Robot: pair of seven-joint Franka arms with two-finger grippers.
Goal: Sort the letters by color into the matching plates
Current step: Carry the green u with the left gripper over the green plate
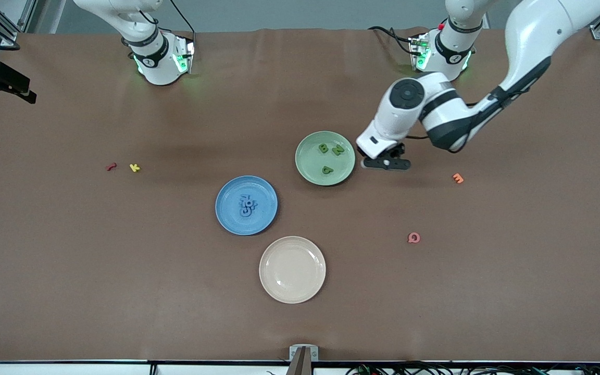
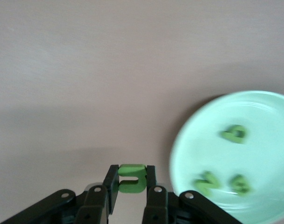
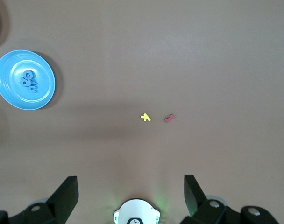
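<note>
While its fingers pinch a green letter [image 2: 131, 178] between them, the left gripper [image 1: 386, 163] hangs over bare table just beside the green plate [image 1: 308, 167], at the rim turned toward the left arm's end of the table. Three more green letters [image 1: 330, 155] already lie on that plate, loosely grouped and apart from one another; the left wrist view shows them as soft smudges, so their shapes are hard to read there. Nearer the front camera and toward the right arm's end sits the blue plate [image 1: 229, 216], with the blue letters [image 1: 247, 204] heaped at its middle, touching and overlapping; the pile looks like four pieces, though the count is not certain. Nearer still to the camera stands a cream plate [image 1: 292, 269], close to the blue one. Toward the left arm's end of the table lie an orange letter [image 1: 458, 178] and, nearer the camera, a pink letter [image 1: 413, 238]. Toward the right arm's end, a red letter [image 1: 111, 166] and a yellow letter [image 1: 134, 167] rest side by side, near but apart. The right arm waits, its right gripper [image 3: 131, 193] raised above the table with jaws spread wide and holding nothing.
</note>
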